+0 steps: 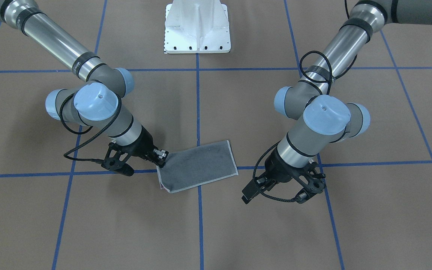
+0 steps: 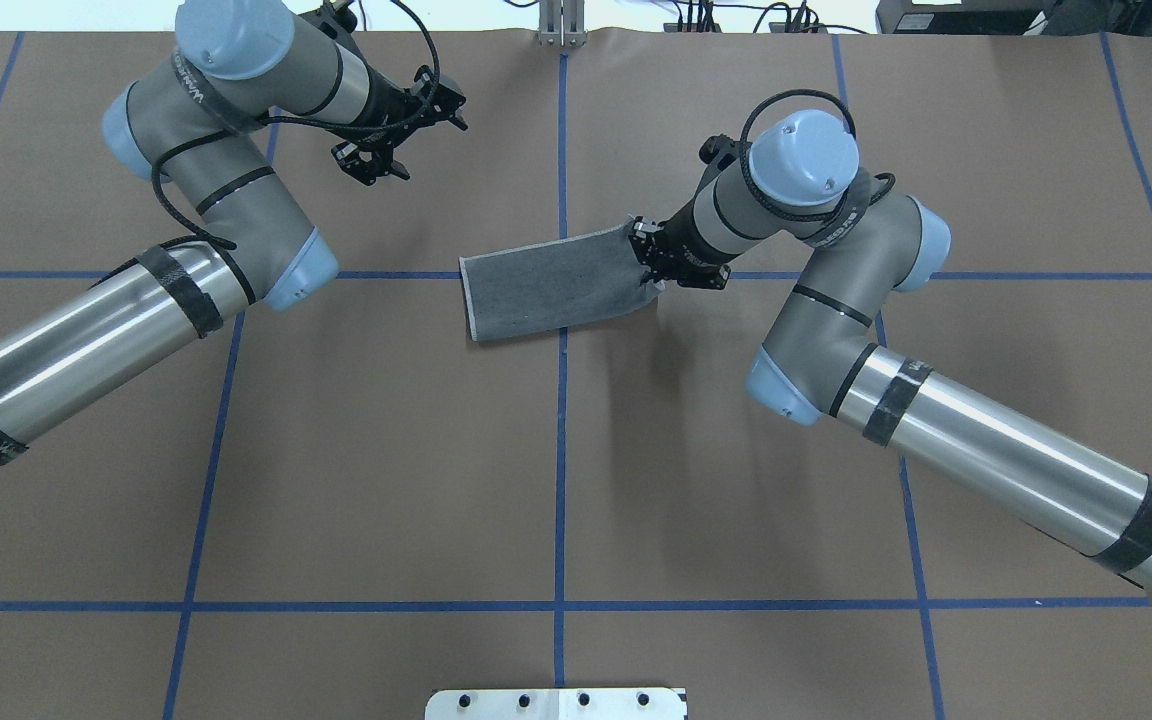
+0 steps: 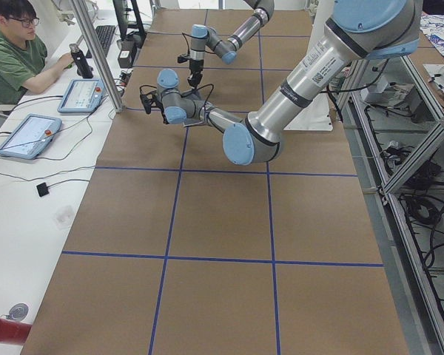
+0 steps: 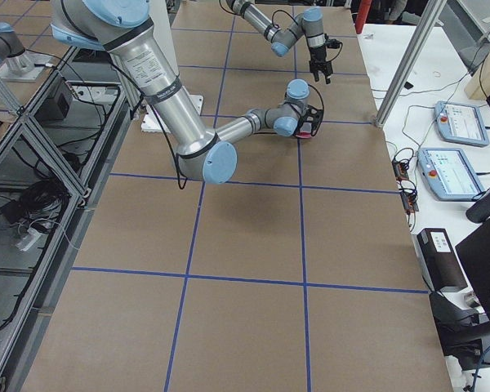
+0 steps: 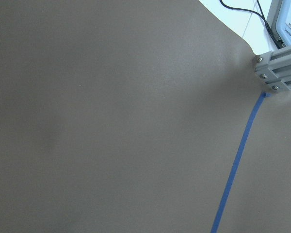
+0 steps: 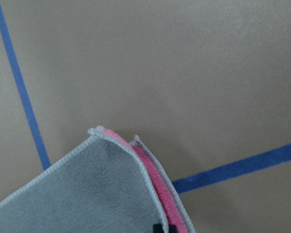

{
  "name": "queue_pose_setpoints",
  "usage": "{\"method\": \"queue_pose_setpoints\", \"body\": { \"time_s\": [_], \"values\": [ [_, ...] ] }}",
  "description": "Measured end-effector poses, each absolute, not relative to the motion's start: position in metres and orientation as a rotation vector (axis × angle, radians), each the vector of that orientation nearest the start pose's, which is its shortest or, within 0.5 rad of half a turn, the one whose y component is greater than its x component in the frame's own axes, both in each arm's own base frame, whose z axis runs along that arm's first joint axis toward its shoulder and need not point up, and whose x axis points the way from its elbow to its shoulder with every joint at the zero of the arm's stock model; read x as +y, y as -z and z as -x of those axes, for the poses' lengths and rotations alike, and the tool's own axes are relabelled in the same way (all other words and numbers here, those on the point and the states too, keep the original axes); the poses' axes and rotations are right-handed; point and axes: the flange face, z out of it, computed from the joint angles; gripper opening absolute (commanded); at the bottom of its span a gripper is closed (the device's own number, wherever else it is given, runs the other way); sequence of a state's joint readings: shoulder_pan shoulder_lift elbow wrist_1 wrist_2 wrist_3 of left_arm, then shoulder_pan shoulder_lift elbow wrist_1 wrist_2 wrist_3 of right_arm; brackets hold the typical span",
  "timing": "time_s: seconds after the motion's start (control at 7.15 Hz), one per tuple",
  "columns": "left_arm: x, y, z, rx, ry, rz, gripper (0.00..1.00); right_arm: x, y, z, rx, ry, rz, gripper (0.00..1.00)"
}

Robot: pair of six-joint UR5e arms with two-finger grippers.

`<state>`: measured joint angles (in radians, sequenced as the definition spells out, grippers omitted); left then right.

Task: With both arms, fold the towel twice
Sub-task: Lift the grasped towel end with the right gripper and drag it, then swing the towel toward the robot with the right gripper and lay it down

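The towel (image 1: 197,165) lies near the table's middle, folded to a rectangle with its dark grey face up and light edging on three sides. Its corner (image 6: 111,194) shows close up in the right wrist view, with a pink strip between the grey layers. My right gripper (image 1: 160,156) is shut on the towel's short edge, and the same grip (image 2: 648,262) shows from overhead. My left gripper (image 1: 276,195) hangs open beyond the towel's other short edge, apart from it and holding nothing; overhead it (image 2: 401,140) is at the table's far left. The left wrist view shows mostly bare table.
Brown paper with blue tape lines (image 2: 562,450) covers the table. The white pedestal base (image 1: 197,28) stands at the robot's side. An aluminium post (image 5: 279,73) rises at the far edge. A person (image 3: 18,55) sits at a side bench with tablets.
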<state>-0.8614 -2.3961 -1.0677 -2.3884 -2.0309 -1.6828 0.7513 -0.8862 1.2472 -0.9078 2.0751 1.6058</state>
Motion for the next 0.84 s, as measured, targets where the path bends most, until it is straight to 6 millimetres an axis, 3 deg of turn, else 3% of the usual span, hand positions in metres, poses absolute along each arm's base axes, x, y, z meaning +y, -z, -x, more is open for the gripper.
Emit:
{"method": "queue_pose_setpoints", "body": {
  "time_s": [0.28, 0.42, 0.56, 0.84],
  "values": [
    [-0.673, -0.273, -0.453, 1.209, 0.593, -0.026, 1.0, -0.607, -0.325, 0.461, -1.095, -0.487, 0.111, 0.0],
    [-0.675, -0.273, -0.45, 1.21, 0.592, -0.025, 1.0, -0.609, -0.331, 0.451, -1.083, -0.493, 0.142, 0.0],
    [-0.677, -0.274, -0.447, 1.209, 0.592, -0.025, 1.0, -0.604, -0.34, 0.445, -1.079, -0.486, 0.18, 0.0],
    [-0.683, -0.28, -0.441, 1.199, 0.579, -0.025, 1.0, -0.571, -0.347, 0.422, -1.101, -0.457, 0.236, 0.0]
  ]
}}
